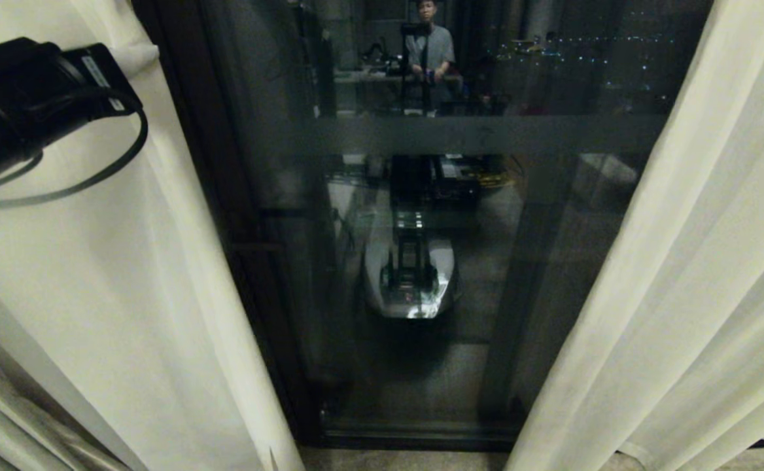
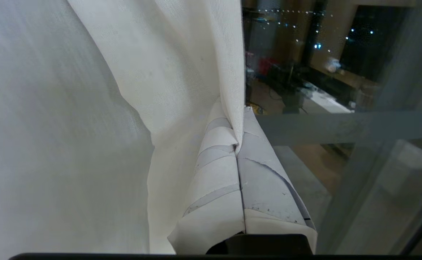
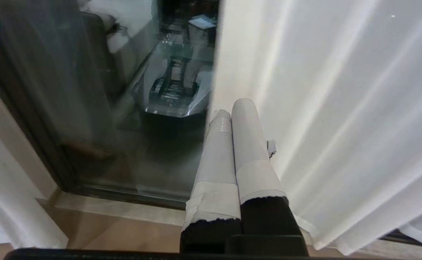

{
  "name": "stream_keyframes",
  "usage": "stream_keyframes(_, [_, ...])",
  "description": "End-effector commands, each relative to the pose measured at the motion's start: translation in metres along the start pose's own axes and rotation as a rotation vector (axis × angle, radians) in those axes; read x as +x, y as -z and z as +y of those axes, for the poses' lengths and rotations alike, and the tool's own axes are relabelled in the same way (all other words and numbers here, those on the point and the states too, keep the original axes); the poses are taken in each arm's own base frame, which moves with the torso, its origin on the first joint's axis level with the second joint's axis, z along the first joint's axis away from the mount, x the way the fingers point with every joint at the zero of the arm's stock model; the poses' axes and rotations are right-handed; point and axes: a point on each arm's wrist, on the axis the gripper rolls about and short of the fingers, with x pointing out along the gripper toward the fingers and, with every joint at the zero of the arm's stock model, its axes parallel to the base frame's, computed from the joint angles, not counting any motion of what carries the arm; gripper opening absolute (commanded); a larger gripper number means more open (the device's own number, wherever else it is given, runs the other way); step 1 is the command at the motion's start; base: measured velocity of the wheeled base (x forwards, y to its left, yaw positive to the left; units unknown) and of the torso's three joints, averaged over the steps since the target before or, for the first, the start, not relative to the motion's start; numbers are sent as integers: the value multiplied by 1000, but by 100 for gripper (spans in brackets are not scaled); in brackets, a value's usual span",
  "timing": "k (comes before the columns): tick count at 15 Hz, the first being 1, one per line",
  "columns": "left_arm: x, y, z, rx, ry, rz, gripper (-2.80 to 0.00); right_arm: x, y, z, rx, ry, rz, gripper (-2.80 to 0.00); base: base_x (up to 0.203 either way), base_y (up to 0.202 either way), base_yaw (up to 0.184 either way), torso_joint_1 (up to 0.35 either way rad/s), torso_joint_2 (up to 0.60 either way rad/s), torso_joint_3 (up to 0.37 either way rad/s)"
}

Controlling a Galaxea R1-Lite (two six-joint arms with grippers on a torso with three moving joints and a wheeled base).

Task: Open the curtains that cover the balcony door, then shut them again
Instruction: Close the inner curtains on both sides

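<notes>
Night-dark glass fills the middle of the head view: the balcony door (image 1: 421,261), dark-framed, with a frosted horizontal band across it, stands exposed between two parted curtains; the left curtain (image 1: 127,294) hangs at the left side of the door, the right curtain (image 1: 683,294) at the right side; both are cream-white with vertical folds. Reflections in the glass show the robot's base (image 1: 410,281) and, higher up, a person (image 1: 429,49) standing behind; city lights appear at the upper right.

Left arm: raised at the upper left of the head view, in front of the left curtain. Left gripper (image 2: 238,130): tape-wrapped fingers pressed together, pinching the inner edge of the left curtain; the fabric edge runs down into the seam between the fingertips; the glass and its frosted band lie just beside.

Right gripper (image 3: 232,112): tape-wrapped fingers pressed together, pinching the right curtain's inner edge; it is raised, pointing about level toward the curtain and the glass.
</notes>
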Motion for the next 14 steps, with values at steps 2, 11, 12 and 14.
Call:
stream_keyframes(2, [0, -1, -1, -1, 5, -7, -280, 0, 0, 0, -1, -1, 1, -280, 0, -186, 2, 3, -1, 3])
stream_keyframes(11, [-2, -2, -12, -10, 46, -9, -280, 0, 0, 0, -1, -1, 1, -280, 0, -189, 1, 1, 4, 3])
stream_keyframes(12, [-2, -2, -13, -11, 47, -10, -280, 0, 0, 0, -1, -2, 1, -280, 0, -188, 2, 7, -2, -2])
stream_keyframes(14, [-2, -3, -13, -9, 49, -12, -280, 0, 0, 0, -1, -1, 1, -280, 0, -190, 0, 0, 4, 4])
